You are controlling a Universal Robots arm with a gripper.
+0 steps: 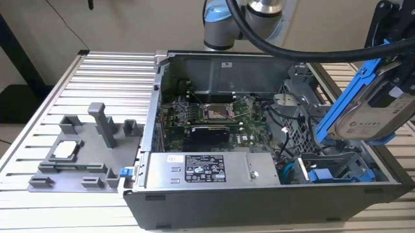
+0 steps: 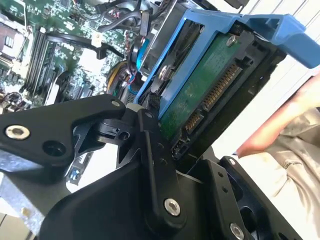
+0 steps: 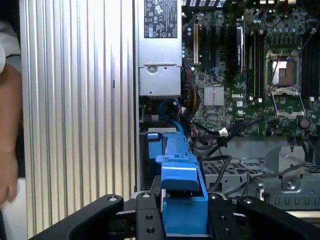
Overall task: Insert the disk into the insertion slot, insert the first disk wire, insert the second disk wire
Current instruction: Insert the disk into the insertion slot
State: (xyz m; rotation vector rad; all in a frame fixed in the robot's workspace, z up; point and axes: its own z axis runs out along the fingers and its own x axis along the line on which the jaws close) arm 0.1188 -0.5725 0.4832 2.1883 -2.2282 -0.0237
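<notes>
Clamped the gripper [image 3: 182, 220] on the disk [image 1: 379, 114], pinching its blue carrier bracket [image 3: 182, 175] between the fingers [image 3: 145, 220]. Held it tilted at the exterior view's right, above the insertion slot [image 1: 327, 165], not yet in it. Judged it stiff, fairly heavy and shock-sensitive; best taken by the bracket, away from the bare circuit board [image 2: 197, 100]. Noted pale printed labels on disk and power-supply box [image 1: 201, 170]; left them unread.

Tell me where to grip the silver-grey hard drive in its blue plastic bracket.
Take its upper end, from above, as the pincer does now, clamped across the blue-framed silver-grey hard drive. It hangs tilted over the grey sheet-metal drive bay, so the lower end is likely free to enter.
</notes>
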